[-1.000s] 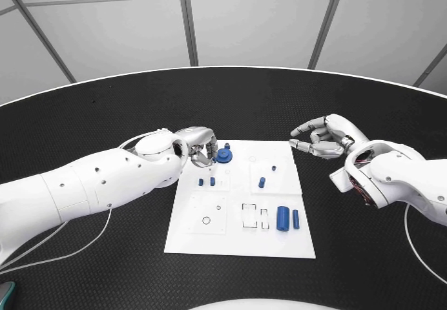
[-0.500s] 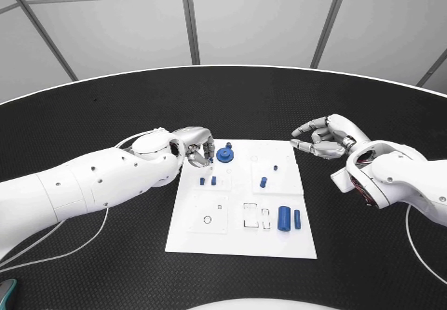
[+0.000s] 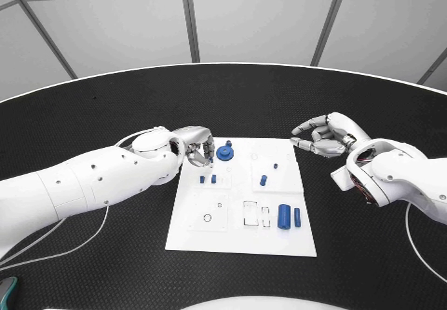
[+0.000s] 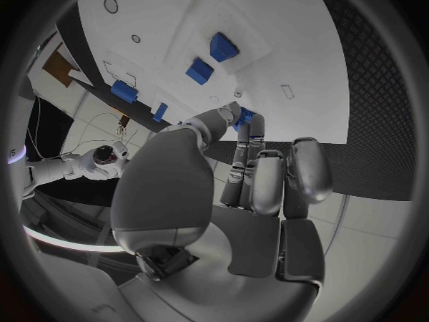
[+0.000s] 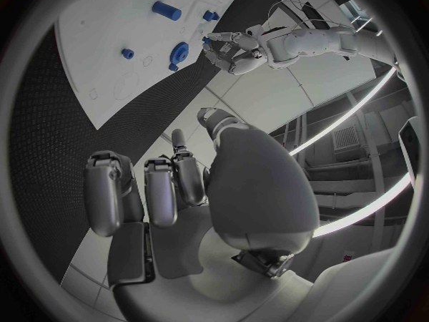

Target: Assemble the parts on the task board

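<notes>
The white, flat, rectangular task board [image 3: 280, 239] lies mid-table with its long axis running 12 to 6 o'clock, and the round blue part [image 3: 225, 154] sits near its 11 o'clock corner. The left hand [image 3: 197, 150] is closed just beside this part with curled silver fingertips. At the board's 2 o'clock, off its edge, the right hand [image 3: 323, 138] hovers with fingers curled inward around nothing.

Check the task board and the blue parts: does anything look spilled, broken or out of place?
Nothing stands out. The task board lies flat on the table, the blue parts rest on it, and the left hand is at the round blue part near the far edge.
</notes>
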Motion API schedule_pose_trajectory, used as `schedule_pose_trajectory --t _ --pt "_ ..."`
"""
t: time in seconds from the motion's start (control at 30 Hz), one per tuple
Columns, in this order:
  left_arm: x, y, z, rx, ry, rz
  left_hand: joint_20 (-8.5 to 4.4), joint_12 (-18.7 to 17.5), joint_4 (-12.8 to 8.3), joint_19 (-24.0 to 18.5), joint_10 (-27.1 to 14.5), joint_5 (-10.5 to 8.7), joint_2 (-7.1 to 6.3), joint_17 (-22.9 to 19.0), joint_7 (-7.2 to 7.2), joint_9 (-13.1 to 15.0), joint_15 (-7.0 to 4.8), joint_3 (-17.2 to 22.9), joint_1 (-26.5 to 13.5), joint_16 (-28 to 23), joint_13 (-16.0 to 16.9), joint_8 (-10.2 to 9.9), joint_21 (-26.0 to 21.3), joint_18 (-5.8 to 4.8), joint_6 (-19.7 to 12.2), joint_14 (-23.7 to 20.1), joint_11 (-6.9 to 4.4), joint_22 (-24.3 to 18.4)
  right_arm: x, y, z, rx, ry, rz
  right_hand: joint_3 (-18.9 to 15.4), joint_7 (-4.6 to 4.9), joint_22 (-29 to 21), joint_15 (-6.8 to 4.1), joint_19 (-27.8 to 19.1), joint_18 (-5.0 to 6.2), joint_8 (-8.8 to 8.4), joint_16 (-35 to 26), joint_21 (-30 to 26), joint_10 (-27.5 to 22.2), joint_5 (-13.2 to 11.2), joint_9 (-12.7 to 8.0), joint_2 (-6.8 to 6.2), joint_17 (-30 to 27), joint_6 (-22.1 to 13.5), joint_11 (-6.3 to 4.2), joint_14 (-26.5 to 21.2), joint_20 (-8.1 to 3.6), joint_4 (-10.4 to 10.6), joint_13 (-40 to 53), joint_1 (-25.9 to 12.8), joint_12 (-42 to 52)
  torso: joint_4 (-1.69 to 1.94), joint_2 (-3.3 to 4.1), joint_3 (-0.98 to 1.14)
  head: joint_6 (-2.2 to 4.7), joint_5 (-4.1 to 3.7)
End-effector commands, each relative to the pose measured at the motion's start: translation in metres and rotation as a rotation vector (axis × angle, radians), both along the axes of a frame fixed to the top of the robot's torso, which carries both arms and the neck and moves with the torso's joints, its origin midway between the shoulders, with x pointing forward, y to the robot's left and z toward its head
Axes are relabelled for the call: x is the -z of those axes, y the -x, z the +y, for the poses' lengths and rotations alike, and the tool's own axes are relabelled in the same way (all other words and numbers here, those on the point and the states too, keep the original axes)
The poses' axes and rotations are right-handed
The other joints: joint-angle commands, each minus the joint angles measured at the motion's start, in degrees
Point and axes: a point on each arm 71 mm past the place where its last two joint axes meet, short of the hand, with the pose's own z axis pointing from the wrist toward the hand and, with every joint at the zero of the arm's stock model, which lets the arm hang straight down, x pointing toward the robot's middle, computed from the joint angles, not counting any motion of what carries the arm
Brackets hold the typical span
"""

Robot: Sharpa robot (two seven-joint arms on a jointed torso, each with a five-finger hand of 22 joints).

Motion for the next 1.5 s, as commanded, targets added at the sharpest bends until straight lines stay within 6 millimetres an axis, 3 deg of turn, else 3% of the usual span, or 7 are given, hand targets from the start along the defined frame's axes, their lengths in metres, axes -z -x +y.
schedule_pose_trajectory --t 0.03,1.5 --pt "0.0011 0.0002 -0.0011 0.003 0.001 0.004 -0.02 -0.19 0.07 0.16 0.47 -0.21 -0.07 -0.05 -0.46 -0.02 -0.23 -0.32 -0.38 0.28 0.1 -0.18 0.23 -0.88 0.08 0.05 0.07 -0.01 0.0 0.0 0.0001 0.0 0.0 0.0 0.45 -0.02 10.25 -0.47 3.16 0.78 0.22 -0.28 0.02 0.36 0.31 -0.13 -0.15 9.99 0.36 -0.06 4.68 -0.35 -0.05 6.52 0.51 0.32 -0.06 -0.02 -0.01 -0.09 0.03" --pt "0.0082 0.0004 -0.0001 0.003 -0.011 0.04 -0.03 -0.46 0.08 0.1 0.56 -0.18 -0.03 -0.1 -0.46 -0.01 -0.22 -0.34 -0.37 0.27 0.11 -0.37 0.17 -0.86 0.1 0.04 0.07 -0.1 0.0001 0.0004 0.0001 -0.001 0.0 0.001 0.45 -0.02 10.25 -0.47 3.16 0.78 0.22 -0.28 0.02 0.36 0.31 -0.13 -0.15 9.99 0.36 -0.06 4.68 -0.35 -0.05 6.52 0.51 0.32 -0.05 -0.09 0.04 -0.62 0.23"
